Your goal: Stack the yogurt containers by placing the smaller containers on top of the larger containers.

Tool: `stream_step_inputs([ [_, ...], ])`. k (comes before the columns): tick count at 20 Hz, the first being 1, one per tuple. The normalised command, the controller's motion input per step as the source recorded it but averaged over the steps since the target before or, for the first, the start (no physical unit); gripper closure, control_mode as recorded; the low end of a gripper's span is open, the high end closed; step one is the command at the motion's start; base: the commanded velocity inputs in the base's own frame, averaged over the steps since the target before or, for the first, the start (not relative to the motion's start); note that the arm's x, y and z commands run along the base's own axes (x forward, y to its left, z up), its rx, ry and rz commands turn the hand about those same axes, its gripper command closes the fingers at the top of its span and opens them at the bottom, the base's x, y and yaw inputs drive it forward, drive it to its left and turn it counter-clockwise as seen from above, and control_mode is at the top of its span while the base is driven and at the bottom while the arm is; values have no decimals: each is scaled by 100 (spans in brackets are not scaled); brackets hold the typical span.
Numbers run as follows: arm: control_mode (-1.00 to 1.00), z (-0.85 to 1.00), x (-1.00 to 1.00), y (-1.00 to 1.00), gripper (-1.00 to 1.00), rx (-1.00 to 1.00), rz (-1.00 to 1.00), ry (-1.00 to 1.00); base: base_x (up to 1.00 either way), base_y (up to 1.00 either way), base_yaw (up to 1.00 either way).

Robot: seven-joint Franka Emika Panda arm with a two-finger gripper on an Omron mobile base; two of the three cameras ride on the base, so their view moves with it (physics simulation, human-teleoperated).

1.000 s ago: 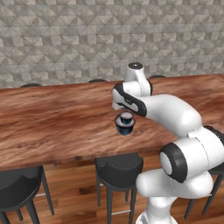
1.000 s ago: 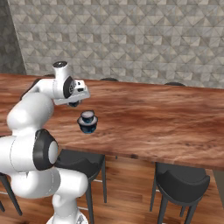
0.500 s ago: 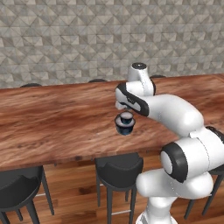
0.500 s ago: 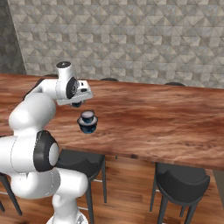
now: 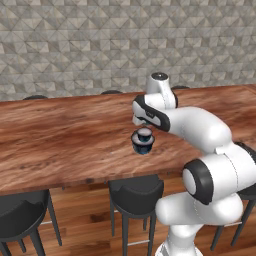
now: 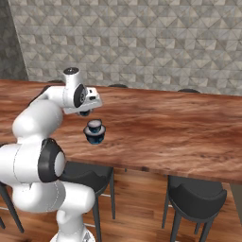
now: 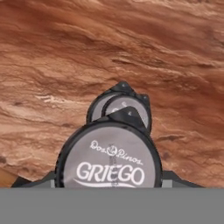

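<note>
Black stools (image 5: pixel 136 190) stand tucked under the near edge of a long wooden counter (image 5: pixel 60 140). White arm reaches over the counter, hand pointing down. Gripper (image 7: pixel 109 180) clamped on a held cup (image 7: pixel 109 162): pale grey lid facing the hand camera, "GRIEGO" printed on it, one dark finger (image 7: pixel 43 179) at each side of the rim. From the right the gripper (image 6: pixel 85 112) hangs clear of the wood, just above and behind the counter cup (image 6: pixel 95 132). Counter cup (image 5: pixel 143 144) is dark blue, upright on the wood near the front edge, pale lid on top. Seen from the hand, the counter cup (image 7: pixel 119 109) lies just beyond the held one and shows two pale circles, one inside the other; cannot tell whether that is a second, smaller cup on its lid. Behind the counter, grey patterned wall (image 5: pixel 75 45).
</note>
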Motion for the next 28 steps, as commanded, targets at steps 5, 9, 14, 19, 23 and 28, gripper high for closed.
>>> stream_step_inputs([
  [5, -100, -10, 7, -5, 100, 0, 0, 0, 0, 0, 0],
  [9, -100, -6, 13, -3, 100, 0, 0, 0, 0, 0, 0],
  [14, -100, -4, 7, -5, 100, 1, 0, 0, 0, 0, 0],
  [19, -100, -13, 0, -2, 100, 0, 0, 0, 0, 0, 0],
  [23, -100, -21, 0, -2, 100, 0, 0, 0, 0, 0, 0],
  [28, -100, -6, 6, 0, 100, 0, 0, 0, 0, 0, 0],
])
